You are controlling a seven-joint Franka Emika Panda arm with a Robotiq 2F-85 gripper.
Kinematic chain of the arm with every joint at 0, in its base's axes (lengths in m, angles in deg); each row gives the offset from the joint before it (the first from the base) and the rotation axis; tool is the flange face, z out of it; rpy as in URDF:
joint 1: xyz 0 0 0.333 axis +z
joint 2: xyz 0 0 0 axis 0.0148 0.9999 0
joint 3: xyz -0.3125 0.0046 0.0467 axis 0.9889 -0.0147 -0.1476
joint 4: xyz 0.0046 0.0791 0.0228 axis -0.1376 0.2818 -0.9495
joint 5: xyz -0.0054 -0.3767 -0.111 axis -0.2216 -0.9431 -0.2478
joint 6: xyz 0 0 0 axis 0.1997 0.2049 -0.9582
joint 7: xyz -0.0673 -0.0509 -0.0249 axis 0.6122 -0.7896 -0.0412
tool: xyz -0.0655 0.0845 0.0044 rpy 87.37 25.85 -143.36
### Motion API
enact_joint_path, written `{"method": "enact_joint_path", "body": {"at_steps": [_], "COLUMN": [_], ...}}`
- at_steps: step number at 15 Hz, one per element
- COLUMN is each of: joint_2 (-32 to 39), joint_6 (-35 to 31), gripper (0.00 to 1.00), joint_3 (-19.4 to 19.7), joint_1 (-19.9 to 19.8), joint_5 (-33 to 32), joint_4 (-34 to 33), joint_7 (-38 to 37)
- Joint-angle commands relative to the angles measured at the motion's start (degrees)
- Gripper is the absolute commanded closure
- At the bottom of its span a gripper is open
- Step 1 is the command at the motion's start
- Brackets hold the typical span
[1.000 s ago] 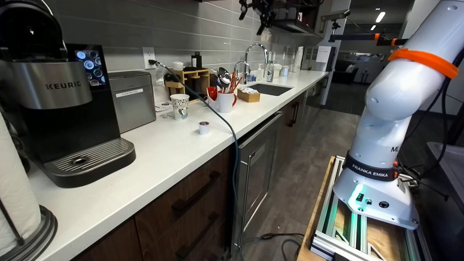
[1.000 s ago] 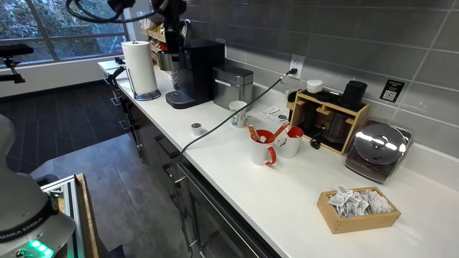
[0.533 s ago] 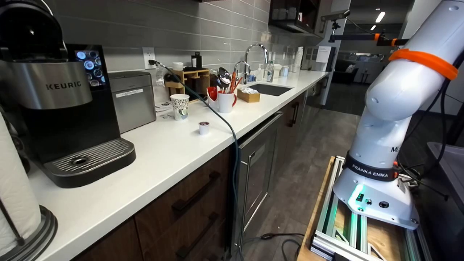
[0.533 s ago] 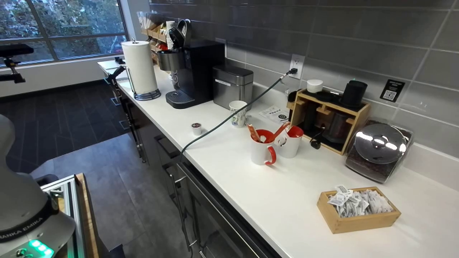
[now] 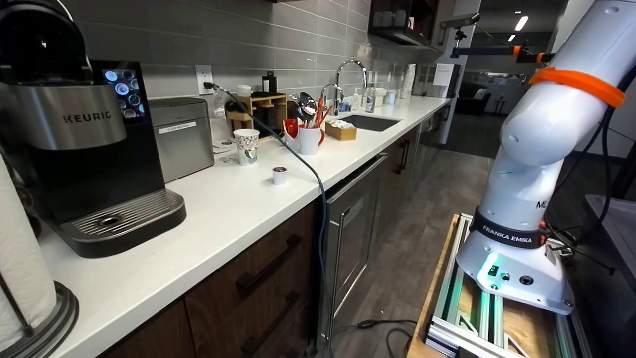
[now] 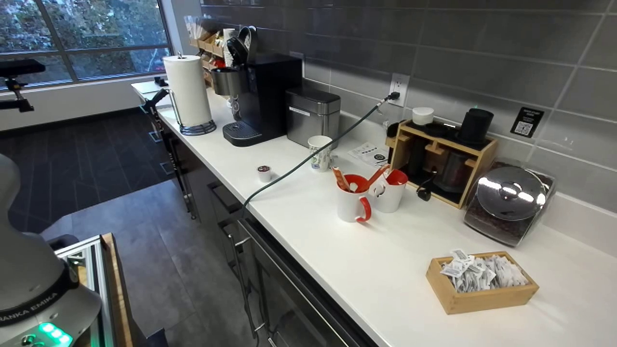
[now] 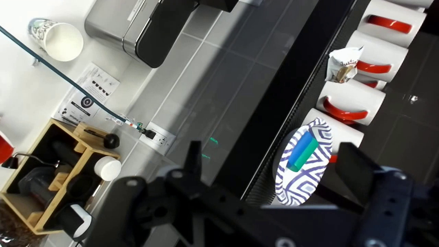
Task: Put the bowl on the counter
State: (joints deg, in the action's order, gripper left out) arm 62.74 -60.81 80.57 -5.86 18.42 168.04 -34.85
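Observation:
The bowl shows in the wrist view, tilted, with a pale rim and purple-and-white zigzag pattern. A blue and green object lies in it. It is in a dark cabinet against white mugs; both exterior views leave it out. My gripper is open with wide-apart fingers. The bowl appears between them in the picture, beyond the fingertips, with no visible contact. Exterior views show only the lower arm. The white counter is in both exterior views and at the wrist view's upper left.
White mugs with red handles and a small packet lie along the cabinet, behind its black edge. On the counter are a coffee machine, red-and-white mugs, a packet box and a cable.
One second ago my gripper hung at the top edge of both exterior views. It has since risen out of both pictures. The visible upper arm has shifted slightly.

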Motion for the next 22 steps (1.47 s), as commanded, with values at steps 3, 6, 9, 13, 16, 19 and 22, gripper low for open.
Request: {"method": "enact_joint_path", "body": {"at_steps": [3, 6, 9, 13, 16, 19, 22], "joint_2": [3.87, 8.69, 14.04, 20.87, 25.92, 24.13, 26.09], "joint_6": [-6.71, -13.36, -11.79, -2.28, -3.41, -4.8, -7.2], "gripper": [0.0, 0.0, 0.0, 0.0, 0.0, 0.0, 0.0], "joint_3": [-0.71, -0.66, 0.28, 0.17, -0.19, -0.28, -0.5], "joint_1": [0.42, 1.14, 2.74, 2.64, 1.18, 1.61, 1.91], "joint_5": [0.86, 0.52, 2.63, 4.37, -0.45, 0.89, 0.24], "joint_4": [-4.56, -10.94, -17.66, -26.66, -32.65, -29.13, -30.89], "joint_7": [-3.44, -2.89, 1.0, 9.23, 6.67, 8.47, 8.2]}}
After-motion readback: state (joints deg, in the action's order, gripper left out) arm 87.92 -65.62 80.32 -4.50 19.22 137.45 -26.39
